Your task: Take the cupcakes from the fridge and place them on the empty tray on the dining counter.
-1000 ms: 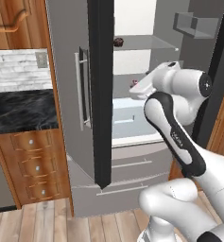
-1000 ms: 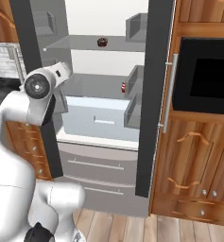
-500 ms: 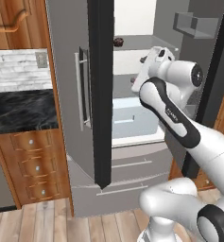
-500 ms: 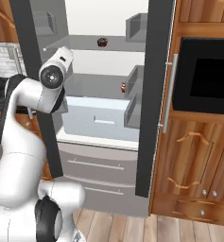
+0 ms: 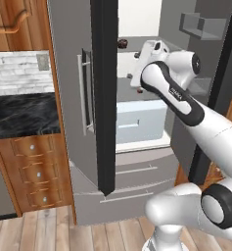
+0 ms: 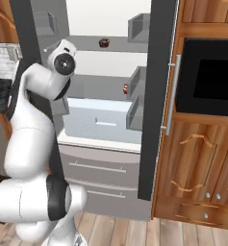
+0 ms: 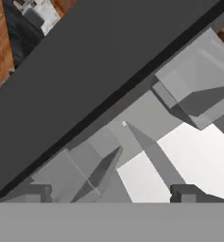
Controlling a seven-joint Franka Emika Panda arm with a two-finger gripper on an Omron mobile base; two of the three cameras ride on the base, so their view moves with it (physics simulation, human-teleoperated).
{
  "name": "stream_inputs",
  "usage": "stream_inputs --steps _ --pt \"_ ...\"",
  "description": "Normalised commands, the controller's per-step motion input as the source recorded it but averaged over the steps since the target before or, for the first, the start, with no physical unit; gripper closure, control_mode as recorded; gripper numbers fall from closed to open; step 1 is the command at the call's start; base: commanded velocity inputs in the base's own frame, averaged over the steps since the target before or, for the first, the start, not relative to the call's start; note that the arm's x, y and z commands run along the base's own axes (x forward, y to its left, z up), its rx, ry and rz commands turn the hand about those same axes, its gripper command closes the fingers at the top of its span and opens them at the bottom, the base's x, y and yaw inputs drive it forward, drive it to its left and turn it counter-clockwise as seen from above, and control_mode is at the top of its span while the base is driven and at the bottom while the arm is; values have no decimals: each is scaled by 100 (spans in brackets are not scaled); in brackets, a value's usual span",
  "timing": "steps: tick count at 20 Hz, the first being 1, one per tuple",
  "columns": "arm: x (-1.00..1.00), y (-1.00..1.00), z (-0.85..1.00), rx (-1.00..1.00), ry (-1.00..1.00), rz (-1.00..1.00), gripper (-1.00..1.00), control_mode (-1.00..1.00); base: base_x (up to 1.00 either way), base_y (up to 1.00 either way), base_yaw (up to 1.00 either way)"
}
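Note:
The fridge (image 5: 88, 98) stands with both doors open and shows its white interior (image 6: 106, 19). The dark chocolate cupcake (image 6: 104, 43) sits on the upper shelf, and it is the same cupcake (image 5: 123, 43) just left of my hand. The pale cupcake with the red top (image 6: 125, 89) stands on the lower shelf beside a door bin. My gripper (image 7: 113, 194) is open and empty, its fingertips (image 7: 38, 191) wide apart. It is raised to upper-shelf height, facing the left door's dark edge and the door bins. The tray and the dining counter are out of view.
The left door's dark edge (image 5: 104, 98) stands close to my arm. A pale crisper drawer (image 6: 98, 122) sits below the shelves, and door bins (image 6: 134, 113) hang on the right door. A black marble wall counter (image 5: 19, 115) lies left; wooden cabinets with an oven (image 6: 207, 77) stand right.
My arm has risen and the hand has swung up from lower-shelf height to the upper shelf. The jaws have stayed open. Neither cupcake has moved.

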Motion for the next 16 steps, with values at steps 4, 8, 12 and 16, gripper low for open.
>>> stream_inputs --steps 4,8,12,16 --pt "88 11 -2 1 0 31 -100 -100 0 0 0" --pt "78 18 -9 0 0 24 -100 -100 0 0 0" --pt "24 84 -13 0 0 25 -100 -100 0 0 0" --pt "-3 100 -9 0 -2 25 -100 -100 0 0 0"
